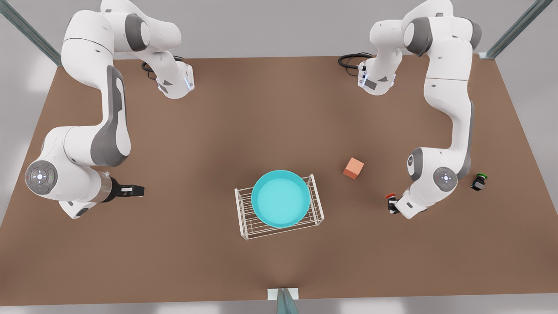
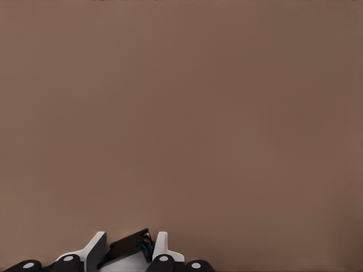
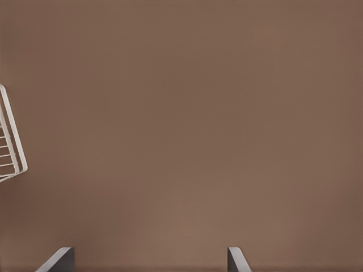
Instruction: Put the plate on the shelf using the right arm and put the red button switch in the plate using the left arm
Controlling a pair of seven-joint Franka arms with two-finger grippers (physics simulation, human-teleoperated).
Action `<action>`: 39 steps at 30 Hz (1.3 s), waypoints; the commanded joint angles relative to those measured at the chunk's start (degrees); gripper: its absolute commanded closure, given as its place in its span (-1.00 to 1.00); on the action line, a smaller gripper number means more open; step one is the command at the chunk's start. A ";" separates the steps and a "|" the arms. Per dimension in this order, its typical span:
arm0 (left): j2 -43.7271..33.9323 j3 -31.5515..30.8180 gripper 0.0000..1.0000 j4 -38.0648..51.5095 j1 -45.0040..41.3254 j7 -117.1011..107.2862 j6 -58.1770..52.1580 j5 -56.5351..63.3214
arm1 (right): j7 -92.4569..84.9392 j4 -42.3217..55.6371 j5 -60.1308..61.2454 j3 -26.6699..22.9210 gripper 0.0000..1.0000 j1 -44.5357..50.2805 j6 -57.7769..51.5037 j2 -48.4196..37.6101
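Note:
The turquoise plate lies flat on top of the white wire shelf near the table's front middle. At the front view's right, the red button switch lies on the table with its red cap to the side. My left gripper is down at it, mostly hidden under the wrist. In the left wrist view its fingers stand close on either side of the switch's dark body. My right gripper waits open at the front view's left, well away from the shelf.
An orange cube sits between the shelf and the left arm. A like switch with a green cap lies on its side beyond that arm, near the table's edge at the front view's right. Bare brown table surrounds the shelf.

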 commanded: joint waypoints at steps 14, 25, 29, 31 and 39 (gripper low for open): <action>-0.37 -14.85 0.22 22.93 -9.10 -55.90 -22.34 -1.82 | -0.20 0.03 0.04 0.02 -1.00 0.00 -0.02 0.01; 9.47 -23.99 0.20 22.41 -10.95 -77.80 9.75 -2.88 | -0.20 0.03 0.04 -0.07 -1.00 0.00 -0.46 0.01; 10.17 -23.55 -1.00 21.09 -12.09 -70.59 8.96 0.81 | -0.20 0.03 0.04 -0.07 -1.00 0.00 -0.37 0.01; 9.91 -23.55 -1.00 20.91 -11.48 -65.42 3.78 2.49 | -0.20 0.03 0.04 -0.07 -1.00 0.00 -0.37 0.01; -10.21 -11.51 -1.00 19.42 6.16 -11.47 -50.98 7.88 | -0.29 0.12 0.04 -0.24 -1.00 -0.87 -1.60 -0.07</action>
